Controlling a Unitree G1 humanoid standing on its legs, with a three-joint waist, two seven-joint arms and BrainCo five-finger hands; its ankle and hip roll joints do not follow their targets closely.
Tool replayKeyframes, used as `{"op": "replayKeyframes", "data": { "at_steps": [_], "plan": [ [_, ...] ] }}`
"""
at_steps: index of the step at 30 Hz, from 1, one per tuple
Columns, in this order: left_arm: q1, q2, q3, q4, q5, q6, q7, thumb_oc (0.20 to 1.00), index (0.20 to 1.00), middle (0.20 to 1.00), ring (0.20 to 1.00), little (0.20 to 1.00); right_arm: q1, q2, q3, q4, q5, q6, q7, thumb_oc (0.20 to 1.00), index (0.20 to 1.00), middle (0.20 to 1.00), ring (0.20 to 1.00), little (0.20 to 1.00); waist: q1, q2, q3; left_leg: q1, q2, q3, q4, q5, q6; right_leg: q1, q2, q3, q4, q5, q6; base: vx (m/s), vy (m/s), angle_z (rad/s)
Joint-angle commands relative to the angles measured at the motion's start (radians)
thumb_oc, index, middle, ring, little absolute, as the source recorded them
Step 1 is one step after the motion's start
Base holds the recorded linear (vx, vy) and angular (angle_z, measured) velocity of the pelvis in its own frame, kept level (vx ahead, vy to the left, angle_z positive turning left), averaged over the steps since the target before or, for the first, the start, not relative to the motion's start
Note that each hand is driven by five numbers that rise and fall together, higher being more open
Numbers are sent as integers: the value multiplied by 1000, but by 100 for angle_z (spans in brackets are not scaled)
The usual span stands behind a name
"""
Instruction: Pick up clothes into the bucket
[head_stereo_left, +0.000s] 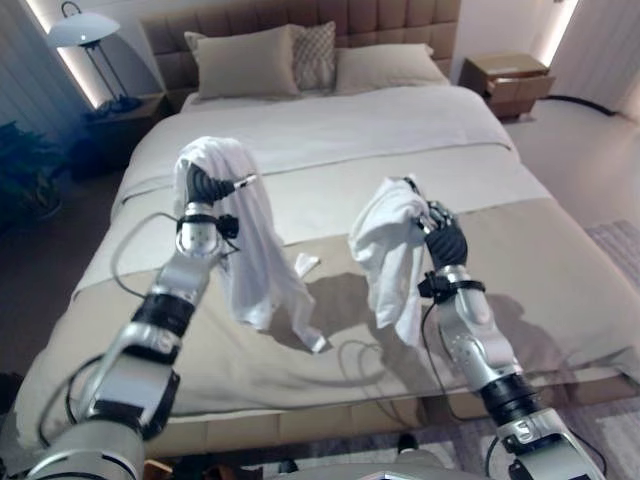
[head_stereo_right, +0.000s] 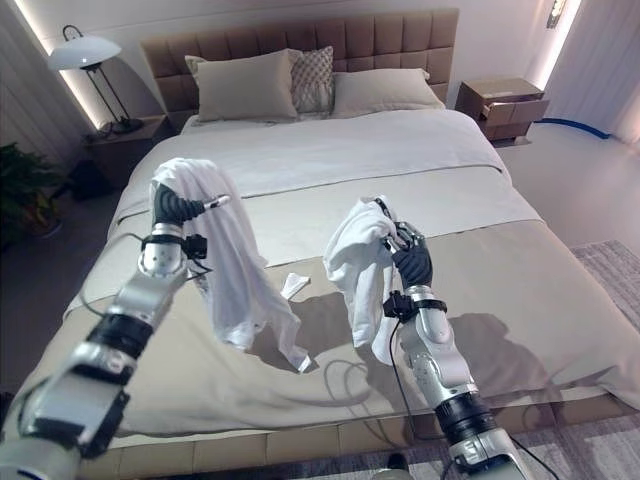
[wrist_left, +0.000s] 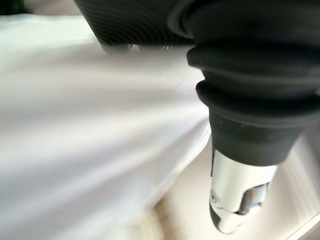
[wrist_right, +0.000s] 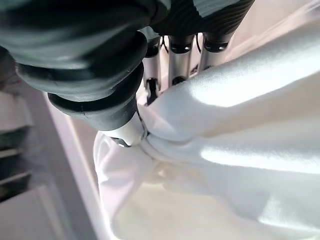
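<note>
soft, even room light, brightest at the wall strips behind my bed view

glowing strips flank the headboard (head_stereo_left: 300, 25) and a lamp (head_stereo_left: 82, 28) stands unlit at my left; the cloths cast soft shadows on the bed (head_stereo_left: 560, 270). up close, the white cloth (wrist_left: 90, 150) blurs and glares, and my left hand (wrist_left: 235, 195) shows highlights.

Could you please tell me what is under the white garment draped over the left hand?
The left hand shows beneath the white garment; its fingers are covered. Below lies the bed.
</note>
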Motion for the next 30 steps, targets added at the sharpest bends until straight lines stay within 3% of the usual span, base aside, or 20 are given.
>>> {"op": "replayKeyframes", "data": {
  "at_steps": [1,4,7,9,10,11,13,14,15,16,18,24,30],
  "plan": [
    [-103,43,36,-2,36,-47,-35,1000,1000,1000,1000,1000,-55,12,-39,-141,-12,-92,31,200,200,200,200,200,14,-65,-11,17,32,11,41,-42,-38,19,-95,-50,31,25,83,0,0,0],
    [-86,24,38,-5,29,-46,-42,1000,1000,1000,1000,1000,-63,9,-45,-147,-11,-94,29,200,200,200,200,200,16,-65,-7,13,34,10,43,-43,-38,18,-96,-50,32,25,83,0,0,0],
    [-54,58,-4,-14,85,-52,-118,1000,1000,1000,1000,1000,-79,1,-53,-148,-16,-95,37,200,200,200,200,200,20,-66,-3,11,33,8,43,-42,-37,18,-95,-50,33,24,82,0,0,0],
    [-58,67,-18,-5,115,-49,-113,1000,1000,1000,1000,1000,-84,1,-49,-149,-18,-96,39,200,200,200,200,200,21,-67,-2,11,33,7,43,-42,-36,17,-95,-49,34,24,82,0,0,0],
    [-84,96,-86,29,248,-37,-135,1000,1000,1000,1000,1000,-91,-7,-45,-152,-24,-101,40,200,200,200,200,200,18,-65,0,7,33,6,42,-39,-37,14,-94,-48,34,24,84,0,0,0],
    [-87,95,-88,30,249,-38,-135,1000,1000,1000,1000,1000,-91,-6,-46,-152,-24,-101,40,200,200,200,200,200,19,-66,0,7,33,5,42,-40,-37,15,-94,-48,34,23,84,0,0,0],
    [-115,127,-157,39,392,-28,-132,1000,1000,1000,1000,1000,-93,-14,-39,-161,-28,-106,47,200,200,200,200,200,16,-65,1,7,33,6,40,-39,-37,13,-94,-48,34,25,86,0,0,0],
    [-156,156,-255,42,560,-17,-147,1000,1000,1000,1000,1000,-93,-25,-36,-173,-37,-113,50,200,200,200,200,200,14,-64,4,6,33,7,37,-39,-37,11,-95,-48,34,25,89,0,0,0],
    [-158,156,-257,43,561,-18,-146,1000,1000,1000,1000,1000,-92,-24,-38,-173,-37,-112,50,200,200,200,200,200,15,-65,4,7,33,7,38,-39,-37,12,-95,-48,34,25,89,0,0,0],
    [-193,166,-338,58,667,-17,-166,1000,1000,1000,1000,1000,-95,-34,-29,-182,-38,-116,51,200,200,200,200,200,12,-64,7,5,32,6,36,-38,-37,9,-96,-46,33,26,91,0,0,0],
    [-217,191,-414,28,737,-41,-210,1000,1000,1000,1000,1000,-94,-46,-30,-192,-42,-115,50,200,200,200,200,200,11,-61,9,3,31,5,34,-38,-37,7,-96,-47,34,27,95,0,0,0],
    [-264,212,-568,13,864,-91,-271,1000,1000,1000,1000,1000,-92,-44,-23,-191,-49,-112,58,200,200,200,200,200,5,-58,8,8,28,8,28,-39,-35,6,-98,-44,33,29,98,0,0,0],
    [-280,196,-603,24,929,-91,-265,1000,1000,1000,1000,1000,-87,-47,-26,-190,-50,-116,54,200,200,200,200,200,3,-58,7,10,26,9,27,-40,-34,8,-99,-45,31,30,99,0,0,0]
  ]
}}
